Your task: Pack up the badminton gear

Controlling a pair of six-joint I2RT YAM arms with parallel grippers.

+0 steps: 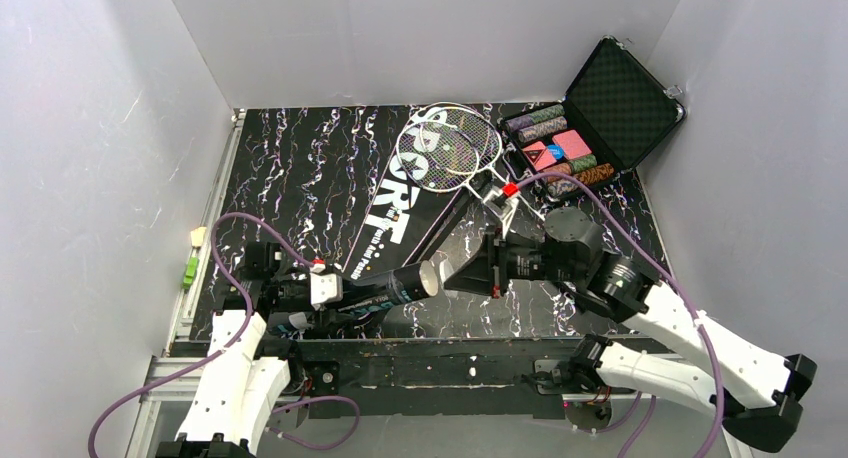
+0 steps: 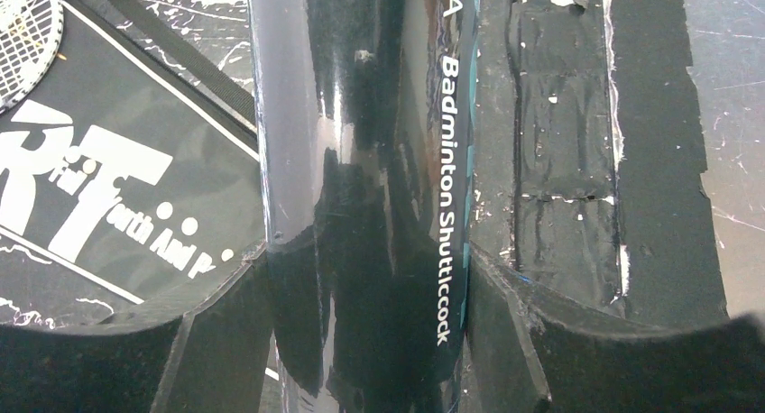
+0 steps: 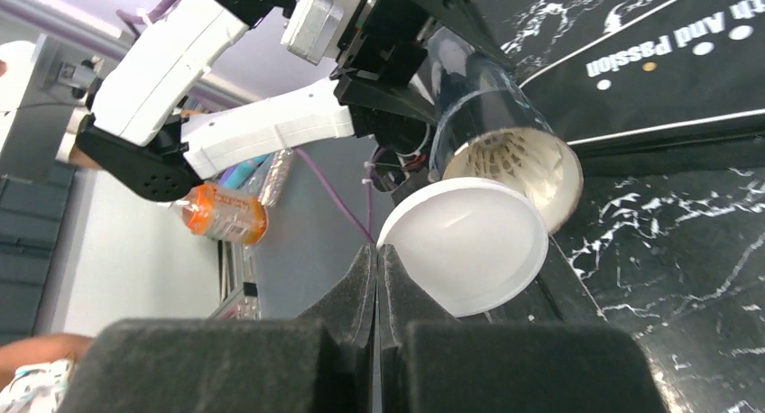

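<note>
My left gripper (image 1: 320, 283) is shut around the long black teal-printed tube (image 1: 385, 288), which lies level near the table's front edge. In the left wrist view the tube (image 2: 361, 160) fills the space between the jaws of that gripper (image 2: 365, 278). My right gripper (image 3: 377, 255) is shut on the rim of a white cap (image 3: 469, 246), held just in front of the tube's open mouth (image 3: 487, 115). White feather shuttlecocks (image 3: 510, 156) show inside the tube. Two rackets (image 1: 450, 143) lie on the black "SPORT" bag (image 1: 410, 203).
An open black case of poker chips (image 1: 600, 118) stands at the back right. A green and yellow item (image 1: 190, 268) sits on the left rail. An orange bottle (image 3: 221, 215) shows beyond the table's edge. Grey walls enclose the table.
</note>
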